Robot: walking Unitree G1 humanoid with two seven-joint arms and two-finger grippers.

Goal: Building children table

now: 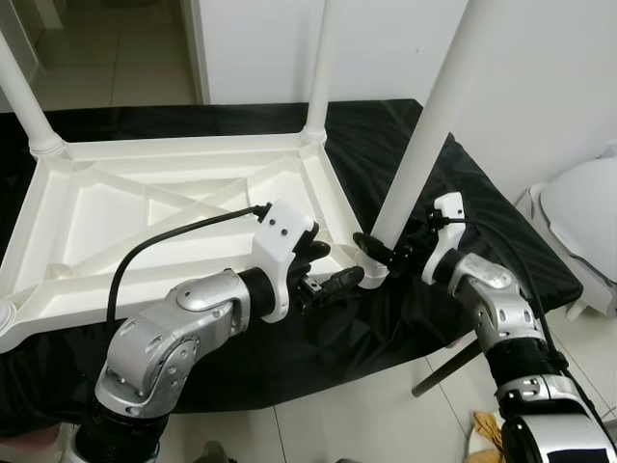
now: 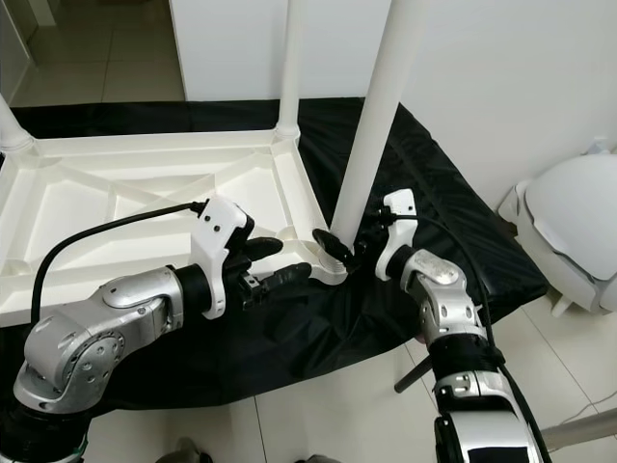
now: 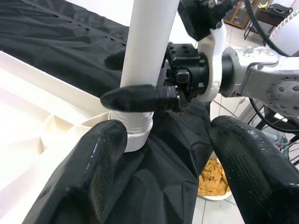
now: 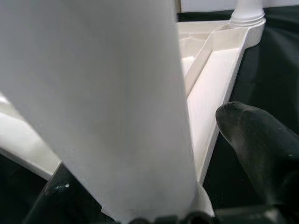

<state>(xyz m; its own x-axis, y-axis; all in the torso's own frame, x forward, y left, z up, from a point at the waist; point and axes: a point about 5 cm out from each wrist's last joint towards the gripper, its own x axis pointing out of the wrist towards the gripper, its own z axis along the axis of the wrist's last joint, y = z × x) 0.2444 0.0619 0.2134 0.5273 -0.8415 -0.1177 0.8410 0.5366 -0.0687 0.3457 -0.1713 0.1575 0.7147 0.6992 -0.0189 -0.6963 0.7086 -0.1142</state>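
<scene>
A white plastic children's table [image 1: 145, 212] lies upside down on a black cloth [image 1: 501, 231]. Two legs stand up at its far corners [image 1: 318, 68]. A third white leg [image 1: 424, 145] rises tilted from the near right corner socket [image 1: 371, 265]. My right gripper [image 1: 386, 247] is open around this leg just above the socket, one finger [image 3: 140, 98] across its front and one behind. My left gripper [image 1: 333, 267] is open, its fingers [image 3: 88, 172] spread beside the same corner and apart from the leg. The right wrist view has the leg [image 4: 107, 93] pressed close against a finger [image 4: 261, 144].
The cloth-covered surface ends close in front of me, with tiled floor below. A white rounded lid [image 1: 578, 222] stands at the right. A dark rod [image 1: 448, 371] and a yellow cloth [image 1: 487, 424] lie on the floor by my right arm. A white wall stands behind the table.
</scene>
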